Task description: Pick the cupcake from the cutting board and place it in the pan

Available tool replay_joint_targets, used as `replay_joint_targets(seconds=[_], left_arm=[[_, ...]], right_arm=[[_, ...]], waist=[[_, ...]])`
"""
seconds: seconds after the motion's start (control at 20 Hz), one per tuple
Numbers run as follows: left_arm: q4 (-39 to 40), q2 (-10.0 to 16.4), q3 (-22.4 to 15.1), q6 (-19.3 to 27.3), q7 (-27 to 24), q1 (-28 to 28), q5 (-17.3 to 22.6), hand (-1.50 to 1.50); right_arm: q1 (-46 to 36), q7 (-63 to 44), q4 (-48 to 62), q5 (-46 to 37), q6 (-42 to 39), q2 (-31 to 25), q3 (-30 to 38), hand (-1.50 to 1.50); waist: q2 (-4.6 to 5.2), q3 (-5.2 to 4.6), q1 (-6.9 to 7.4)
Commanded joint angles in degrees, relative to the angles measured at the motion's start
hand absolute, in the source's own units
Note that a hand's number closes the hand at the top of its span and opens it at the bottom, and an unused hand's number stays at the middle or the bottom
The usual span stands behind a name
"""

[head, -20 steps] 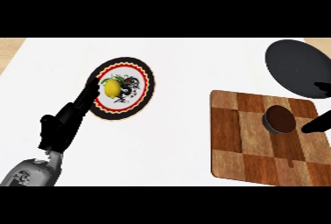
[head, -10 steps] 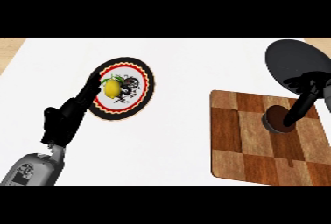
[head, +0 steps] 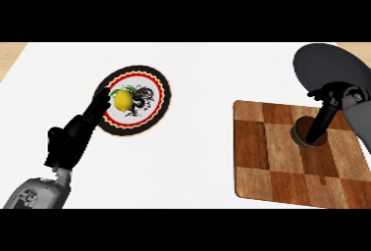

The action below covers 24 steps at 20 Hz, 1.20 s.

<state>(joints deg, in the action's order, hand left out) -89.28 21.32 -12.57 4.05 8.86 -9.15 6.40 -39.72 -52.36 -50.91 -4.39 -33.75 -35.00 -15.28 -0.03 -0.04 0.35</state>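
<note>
A dark brown cupcake (head: 302, 131) sits on the checkered wooden cutting board (head: 275, 169), at the right. My right hand (head: 339, 93) comes in from the right edge above the board. Its straight fingers (head: 323, 116) slant down onto the cupcake and hide its right half. I see no finger curled round the cupcake. The dark grey pan (head: 325, 62) lies just beyond the board at the top right, partly behind that hand. My left hand (head: 69, 139) rests open at the left with its fingers up, holding nothing.
A round plate (head: 164, 94) with a black and red rim lies left of centre, with a yellow lemon (head: 124, 100) on it. The left hand's fingertips overlap the plate's left rim. White counter runs between the plate and the board.
My right hand has come in from the right edge and brought its fingers down onto the cupcake. The left arm has drifted slightly lower. The cupcake has not moved.
</note>
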Motion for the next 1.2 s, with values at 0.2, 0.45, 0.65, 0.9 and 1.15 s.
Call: replay_joint_targets(seconds=[0.2, 0.45, 0.65, 0.9, 1.15], left_arm=[[-0.3, 0.4, 3.7, -2.7, 2.0, -0.3, 0.2, 0.00], [0.4, -2.8, 2.7, -1.9, 0.6, -0.3, -3.3, 0.00], [5.0, -3.4, 5.6, -5.3, -0.8, -3.4, -1.9, 0.00], [-2.3, -2.9, 5.6, -4.9, 3.2, -0.3, -3.7, 0.00], [-5.4, -4.4, 4.9, -4.1, 3.6, 1.9, -4.6, 0.00]], right_arm=[[1.2, -6.7, -2.5, -1.6, -3.5, 1.2, 0.9, -1.50], [3.8, 0.2, 1.6, -7.7, 0.3, 2.1, 1.3, -1.50], [2.2, -0.7, 1.9, -9.3, -2.0, 3.0, 3.0, -1.50], [6.6, 6.8, 2.9, -12.2, -3.0, 4.6, 1.9, 1.50], [6.2, 6.6, 2.4, -11.8, -4.5, 7.2, 2.8, 1.50]], waist=[[-0.06, 0.02, -0.25], [0.08, 0.04, -0.02], [0.14, 0.03, -0.16], [0.09, 0.06, 0.06], [-0.01, 0.04, 0.07]])
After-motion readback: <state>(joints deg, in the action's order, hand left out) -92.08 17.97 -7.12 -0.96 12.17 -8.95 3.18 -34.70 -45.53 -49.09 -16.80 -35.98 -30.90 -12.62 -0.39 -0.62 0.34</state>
